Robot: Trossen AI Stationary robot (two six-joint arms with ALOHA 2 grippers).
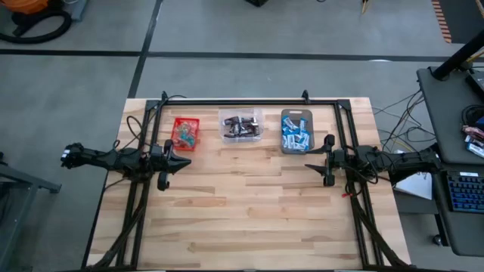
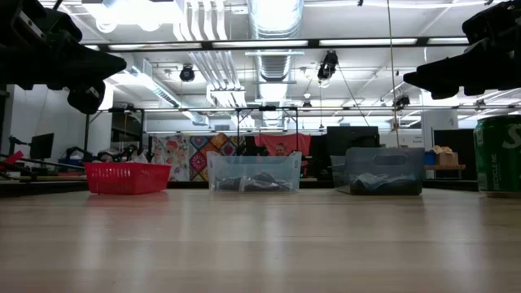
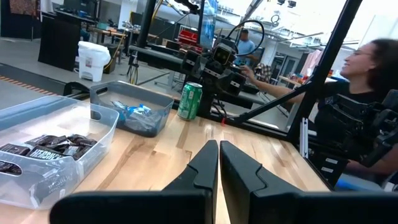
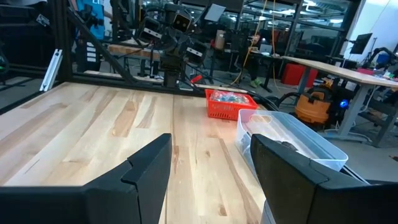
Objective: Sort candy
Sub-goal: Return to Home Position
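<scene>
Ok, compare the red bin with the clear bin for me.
The red bin is a latticed basket; the clear bin has smooth see-through walls. The red bin holds mixed-colour candy; the clear bin holds dark candy. Both sit upright on the table.

A pale, plank-topped wooden bench point(image 1: 249, 219) carries three small bins in a row along its far side. They are a red mesh plastic basket point(image 1: 186, 119), a clear plastic tub point(image 1: 240, 111) in the middle, and a grey plastic tub point(image 1: 296, 115). A green drink can point(image 3: 189, 101) stands upright just beside the grey tub. A person in dark clothes point(image 3: 348, 118) sits past the bench's edge, one arm stretched out.
</scene>
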